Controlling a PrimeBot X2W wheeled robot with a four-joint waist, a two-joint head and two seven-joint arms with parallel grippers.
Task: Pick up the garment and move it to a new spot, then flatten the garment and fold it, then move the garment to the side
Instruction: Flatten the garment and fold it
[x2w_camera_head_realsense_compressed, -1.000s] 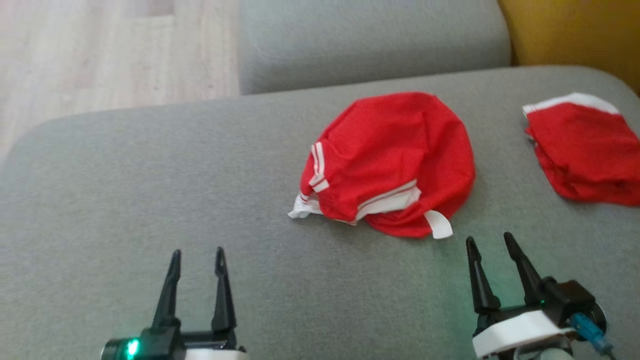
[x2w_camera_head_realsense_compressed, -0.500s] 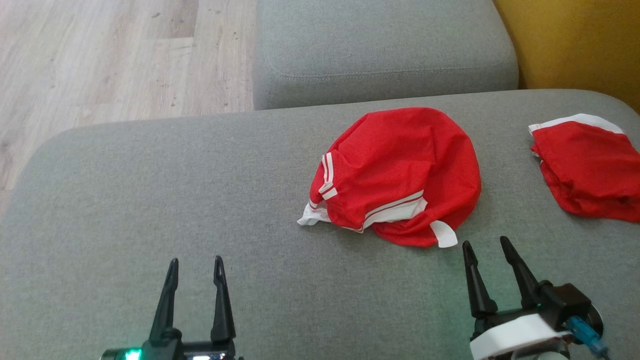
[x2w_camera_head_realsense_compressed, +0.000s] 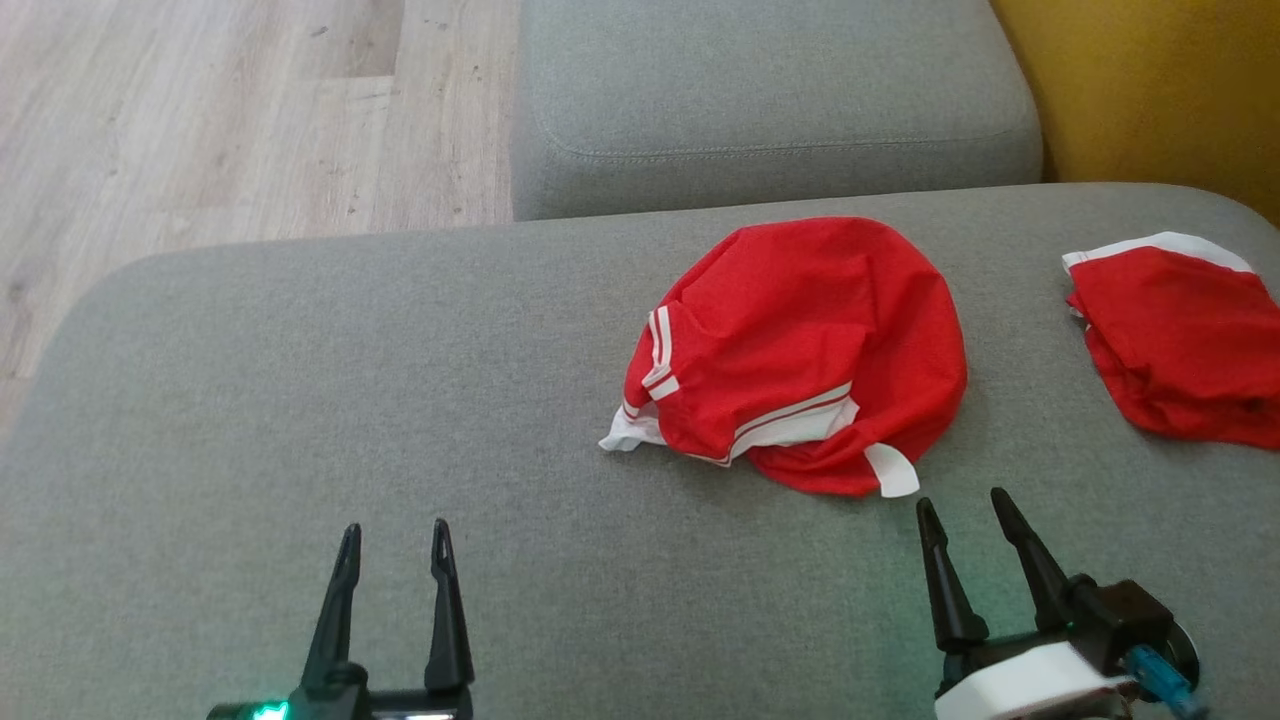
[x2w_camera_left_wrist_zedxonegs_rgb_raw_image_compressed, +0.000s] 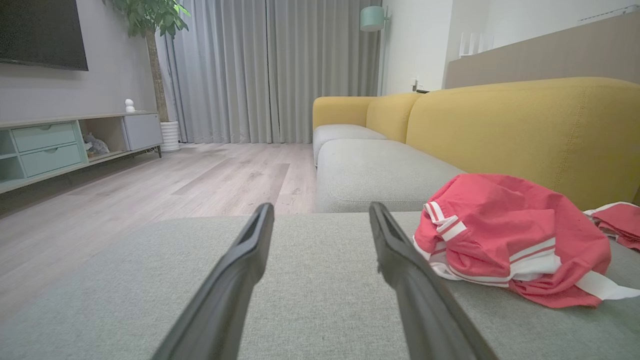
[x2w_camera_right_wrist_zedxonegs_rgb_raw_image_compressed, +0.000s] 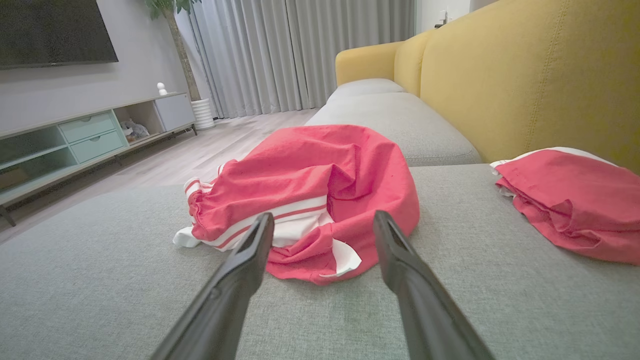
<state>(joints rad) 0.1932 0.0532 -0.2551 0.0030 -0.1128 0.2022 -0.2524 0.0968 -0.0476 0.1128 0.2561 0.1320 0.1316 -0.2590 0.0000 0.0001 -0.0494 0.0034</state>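
Starting at the far left: the wooden floor (x2w_camera_head_realsense_compressed: 200, 100) and the grey seat cushion (x2w_camera_head_realsense_compressed: 300, 400) both slide in the head view over the last second, and everything else slides with them. So we read that as our head settling, not as anything on the sofa moving.

Our left gripper (x2w_camera_head_realsense_compressed: 394, 527) sits low over bare cushion, fingers spread as wide as they go, nothing between them. It's the same spread as a second ago, and it's well apart from the cloth.

Middle-right is the garment (x2w_camera_head_realsense_compressed: 810, 340) — red with white stripes, bunched into a rounded heap on the cushion, a white tab (x2w_camera_head_realsense_compressed: 893, 470) poking out of its near edge. Against the cushion seam behind it, it hasn't budged.

Our right gripper (x2w_camera_head_realsense_compressed: 960, 498) is just beside that tab, also fully spread and holding nothing. The right wrist view looks straight at the heap's near edge between its fingers.

Further right lies a second red piece (x2w_camera_head_realsense_compressed: 1180, 340), off on its own near the yellow backrest (x2w_camera_head_realsense_compressed: 1150, 90).

What it means, we reckon: no real progress yet — the pick-up hasn't started, the view has just lined up. The left arm looks the one to reach in first.
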